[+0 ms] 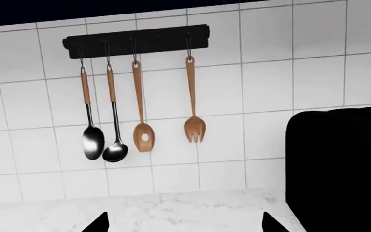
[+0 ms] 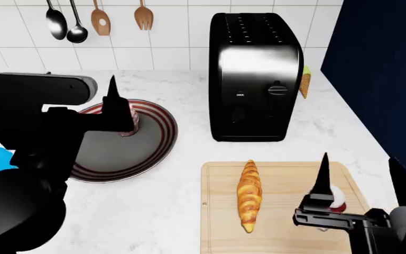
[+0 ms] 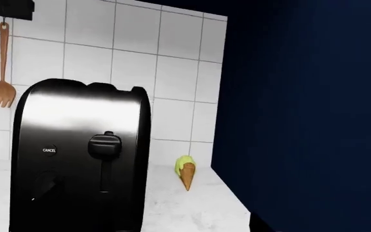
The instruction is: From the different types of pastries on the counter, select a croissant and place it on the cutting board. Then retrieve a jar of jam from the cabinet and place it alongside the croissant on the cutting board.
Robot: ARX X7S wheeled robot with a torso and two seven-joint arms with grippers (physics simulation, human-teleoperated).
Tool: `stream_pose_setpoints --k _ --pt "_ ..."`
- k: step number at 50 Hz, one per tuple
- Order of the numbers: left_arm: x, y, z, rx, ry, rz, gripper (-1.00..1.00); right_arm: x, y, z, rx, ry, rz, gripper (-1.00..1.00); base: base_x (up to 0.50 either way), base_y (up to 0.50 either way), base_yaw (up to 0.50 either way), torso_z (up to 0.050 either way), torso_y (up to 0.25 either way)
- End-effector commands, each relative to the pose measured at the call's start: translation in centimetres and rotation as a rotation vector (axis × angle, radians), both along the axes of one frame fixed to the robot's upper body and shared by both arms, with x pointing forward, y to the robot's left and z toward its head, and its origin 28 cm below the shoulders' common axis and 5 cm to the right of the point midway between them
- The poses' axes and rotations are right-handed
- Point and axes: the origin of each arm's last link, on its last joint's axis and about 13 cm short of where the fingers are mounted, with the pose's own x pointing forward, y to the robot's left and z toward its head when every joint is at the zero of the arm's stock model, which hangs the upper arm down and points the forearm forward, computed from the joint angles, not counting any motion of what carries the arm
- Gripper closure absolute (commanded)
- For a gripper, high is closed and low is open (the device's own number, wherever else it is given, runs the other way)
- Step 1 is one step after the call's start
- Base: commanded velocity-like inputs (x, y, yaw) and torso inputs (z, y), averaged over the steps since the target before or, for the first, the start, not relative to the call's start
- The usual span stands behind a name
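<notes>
White tiles back our marble surface [image 2: 182,174]. On our cutting board [image 2: 280,177] the ridged golden croissant [image 2: 248,194] lies lengthwise, the red jar of jam [image 2: 333,200] just right of it, behind a finger of our open, empty right pincer [image 2: 330,203]. Our left pincer [image 2: 114,114] hangs spread over the striped tray [image 2: 129,145]. A black toaster [image 2: 255,79] stands behind.

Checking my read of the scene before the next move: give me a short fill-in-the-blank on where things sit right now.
1. The golden-orange ridged croissant lies on the pale wooden ____.
2. The green ice-cream cone lies beside the black ____.
3. On the tiled wall, ____ utensils hang from the black rail.
4. The dark striped round tray sits on the white marble ____.

Missing words: cutting board; toaster; four; counter.
</notes>
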Motion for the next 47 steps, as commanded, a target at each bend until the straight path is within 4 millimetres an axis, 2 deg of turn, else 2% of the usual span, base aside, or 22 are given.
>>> stream_pose_setpoints --k 1,6,10,15,21,25,30,47 --pt "-2.0 0.0 0.7 -0.007 -0.059 -0.03 -1.0 1.0 0.5 4.9 -0.015 -0.148 0.018 -1.0 0.0 0.0 0.0 0.0 0.0" --pt "-4.4 0.5 1.8 -0.028 -0.152 -0.037 -1.0 2.1 1.1 6.6 -0.012 -0.208 0.052 -1.0 0.0 0.0 0.0 0.0 0.0" --pt "-7.2 0.9 2.3 -0.042 -0.244 -0.056 -1.0 1.5 1.3 8.5 0.007 -0.292 0.077 -1.0 0.0 0.0 0.0 0.0 0.0" --pt "-8.4 1.4 2.1 -0.061 -0.316 -0.07 -1.0 0.8 1.6 9.8 0.018 -0.383 0.103 -1.0 0.0 0.0 0.0 0.0 0.0" --pt "-9.4 1.7 1.3 -0.069 -0.404 -0.047 -1.0 0.3 1.7 9.3 0.014 -0.441 0.118 -1.0 0.0 0.0 0.0 0.0 0.0" --pt "-10.5 2.0 1.0 -0.087 -0.451 -0.035 -1.0 -0.4 1.0 9.1 0.027 -0.488 0.128 -1.0 0.0 0.0 0.0 0.0 0.0" --pt "-11.9 2.0 0.1 -0.112 -0.49 -0.045 -1.0 -1.5 0.4 7.4 0.058 -0.529 0.156 -1.0 0.0 0.0 0.0 0.0 0.0" --pt "-11.9 1.8 -0.4 -0.142 -0.503 -0.049 -1.0 -1.8 0.6 5.9 0.082 -0.599 0.139 -1.0 0.0 0.0 0.0 0.0 0.0"
